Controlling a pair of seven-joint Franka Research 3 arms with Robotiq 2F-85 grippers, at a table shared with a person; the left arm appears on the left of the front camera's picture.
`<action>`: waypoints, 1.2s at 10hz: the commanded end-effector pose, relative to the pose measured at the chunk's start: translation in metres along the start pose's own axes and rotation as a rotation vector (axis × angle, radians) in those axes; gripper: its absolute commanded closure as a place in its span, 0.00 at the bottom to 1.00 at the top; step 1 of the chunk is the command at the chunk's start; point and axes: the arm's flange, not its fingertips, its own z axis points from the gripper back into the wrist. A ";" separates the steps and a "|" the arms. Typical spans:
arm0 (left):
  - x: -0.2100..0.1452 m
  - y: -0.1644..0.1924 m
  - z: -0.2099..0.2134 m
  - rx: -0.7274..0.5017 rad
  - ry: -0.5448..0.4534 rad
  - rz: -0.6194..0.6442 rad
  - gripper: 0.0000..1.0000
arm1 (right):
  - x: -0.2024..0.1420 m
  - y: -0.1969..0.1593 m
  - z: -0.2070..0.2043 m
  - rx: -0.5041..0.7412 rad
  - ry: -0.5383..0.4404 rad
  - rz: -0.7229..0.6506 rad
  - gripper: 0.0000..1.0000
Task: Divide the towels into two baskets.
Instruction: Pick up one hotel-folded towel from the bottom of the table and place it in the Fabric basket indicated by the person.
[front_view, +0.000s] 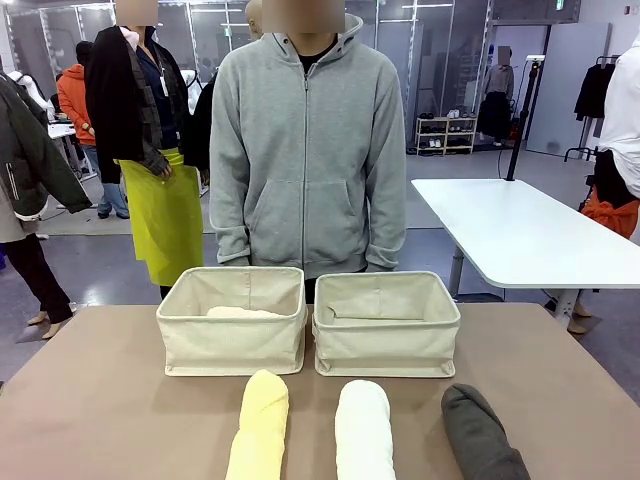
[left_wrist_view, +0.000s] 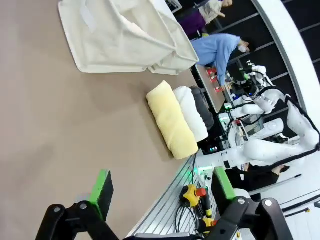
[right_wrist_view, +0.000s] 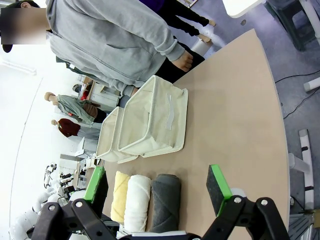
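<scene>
Our left gripper (left_wrist_view: 162, 192) hangs over the table (left_wrist_view: 60, 140) with its green pads (left_wrist_view: 102, 190) spread wide apart, above bare tabletop off to the left of the rolls. Our right gripper (right_wrist_view: 157, 192) is spread just as wide and grips no towel, looking across the table from the right side. From the front we see three rolls lying close together in a row along our near edge, each with one end pointing at the baskets: the yellow towel (front_view: 260, 425) on the left, the white towel (front_view: 364, 432) in the middle, and the grey towel (front_view: 480, 430) on the right, slightly angled. Beyond them the left basket (front_view: 230, 348) and the right basket (front_view: 387, 352) stand upright side by side, nearly touching, at the middle of the far side. The yellow towel points at the left basket's right end, the white towel at the right basket, and the grey towel lies off that basket's right corner. The cream towel (front_view: 243, 313) lies inside the left basket, only its top showing over the rim. We cannot see the floor of the right basket. A person (front_view: 305, 150) in a grey hoodie stands just behind the baskets, arms down.
</scene>
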 end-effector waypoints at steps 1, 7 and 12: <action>0.009 -0.013 -0.007 -0.008 0.027 -0.008 0.00 | 0.000 0.002 0.001 0.010 -0.006 0.003 0.00; 0.009 -0.013 -0.007 -0.008 0.027 -0.008 0.00 | 0.000 0.002 0.001 0.010 -0.006 0.003 0.00; 0.009 -0.013 -0.007 -0.008 0.027 -0.008 0.00 | 0.000 0.002 0.001 0.010 -0.006 0.003 0.00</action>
